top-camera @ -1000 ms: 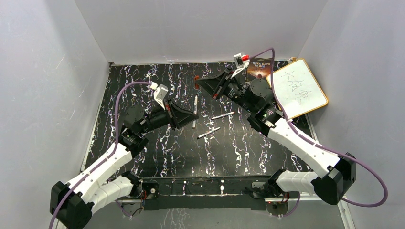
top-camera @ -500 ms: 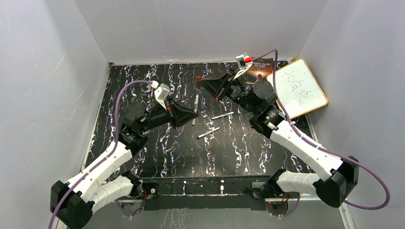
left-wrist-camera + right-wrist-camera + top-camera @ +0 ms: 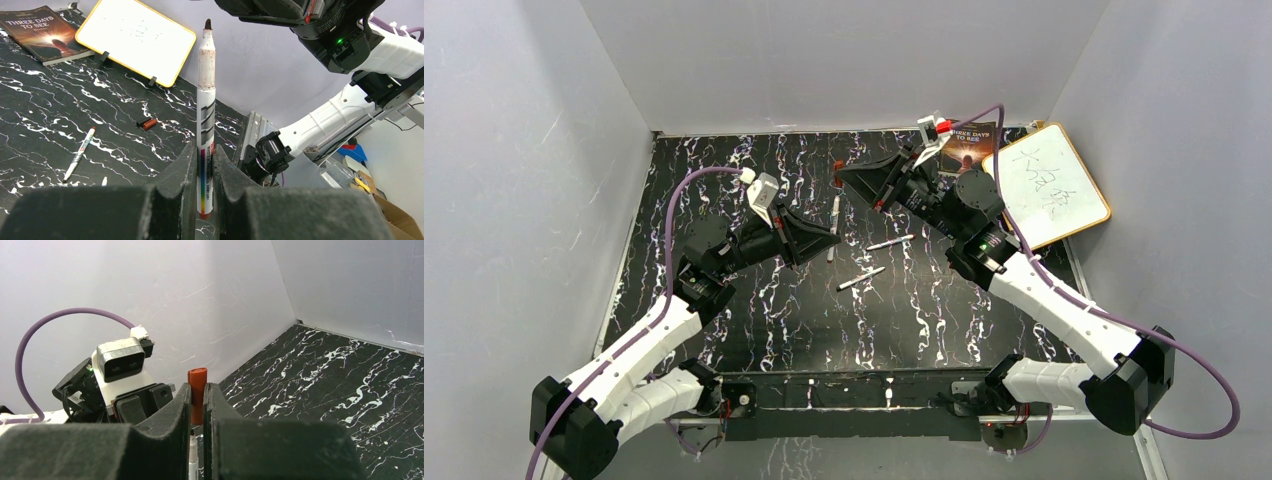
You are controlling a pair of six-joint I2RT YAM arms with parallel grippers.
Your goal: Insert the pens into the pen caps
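Note:
My left gripper [image 3: 828,240] is shut on a white pen [image 3: 206,115], its dark tip pointing up toward the right arm. The same pen shows in the top view [image 3: 833,222]. My right gripper [image 3: 844,178] is shut on a reddish-brown cap [image 3: 197,392], which sits just above that pen's tip [image 3: 191,444]; cap and pen are apart. Two more pens [image 3: 890,242] [image 3: 861,278] lie on the black marbled table. One of them [image 3: 79,155] shows in the left wrist view, with a loose reddish-brown cap [image 3: 147,124] lying beyond it.
A whiteboard [image 3: 1049,185] with an orange frame and a book [image 3: 969,143] lie at the far right corner. Grey walls enclose the table [image 3: 724,180] on three sides. The left wrist camera [image 3: 120,360] faces the right gripper closely.
The left gripper has stayed in place with the pen. The right gripper with the cap has barely moved.

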